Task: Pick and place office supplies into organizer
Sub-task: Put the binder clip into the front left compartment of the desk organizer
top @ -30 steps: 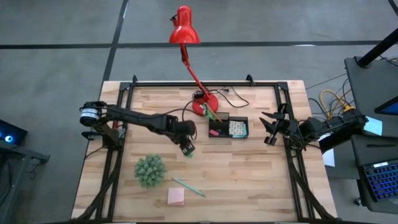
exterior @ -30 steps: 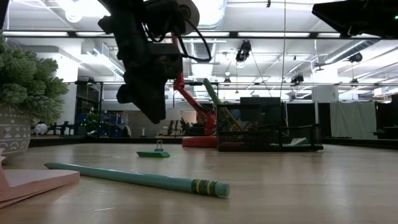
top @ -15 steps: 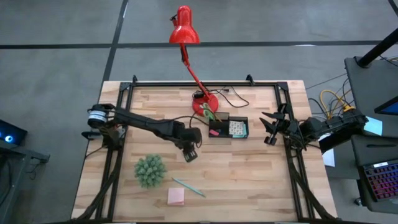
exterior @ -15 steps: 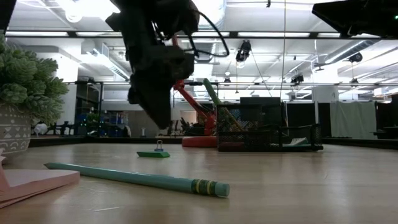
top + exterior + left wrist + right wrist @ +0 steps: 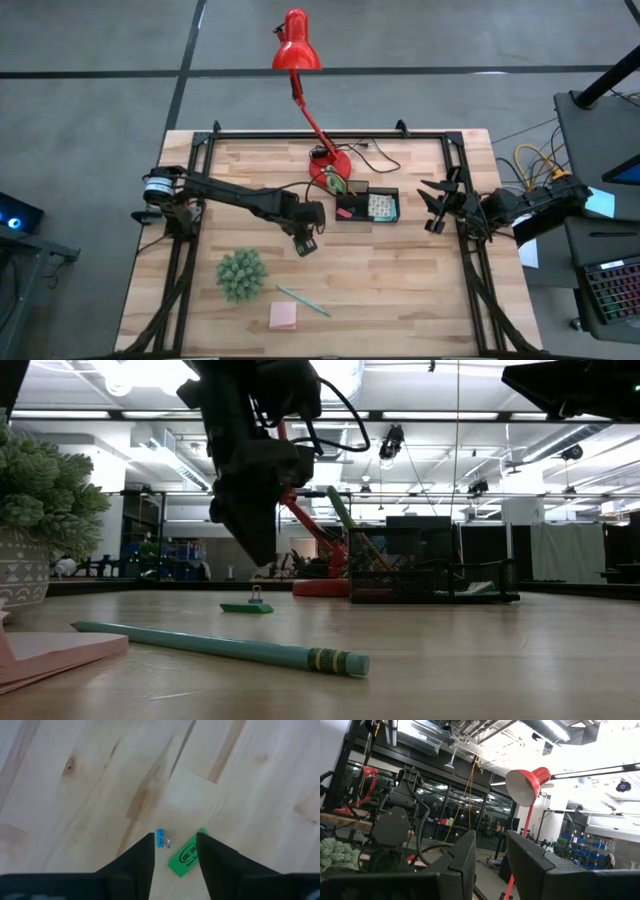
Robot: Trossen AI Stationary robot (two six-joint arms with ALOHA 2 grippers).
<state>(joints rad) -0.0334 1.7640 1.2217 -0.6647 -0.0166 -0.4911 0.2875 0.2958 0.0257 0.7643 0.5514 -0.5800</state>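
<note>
Left gripper (image 5: pixel 174 851) still, hanging over green eraser (image 5: pixel 185 859) on table (image 5: pixel 400 280) | jaws apart, opening wider, holding nothing | right gripper (image 5: pixel 432 207) waiting, jaws apart.

The pale wooden tabletop (image 5: pixel 400 270) carries a red lamp (image 5: pixel 329 170), a black organizer (image 5: pixel 366 206) and a potted green plant (image 5: pixel 241 273). A teal pencil (image 5: pixel 303 300), pink pad (image 5: pixel 283 317), green eraser (image 5: pixel 187 858) and small blue clip (image 5: pixel 160 838) also lie on it.

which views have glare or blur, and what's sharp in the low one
Low view: ceiling lights glare; teal pencil sharp, the pad corner at the near edge soft, left gripper a dark silhouette. Right wrist view: bright ceiling washes out behind the red lamp. Left wrist view: even light, green eraser crisp.
</note>
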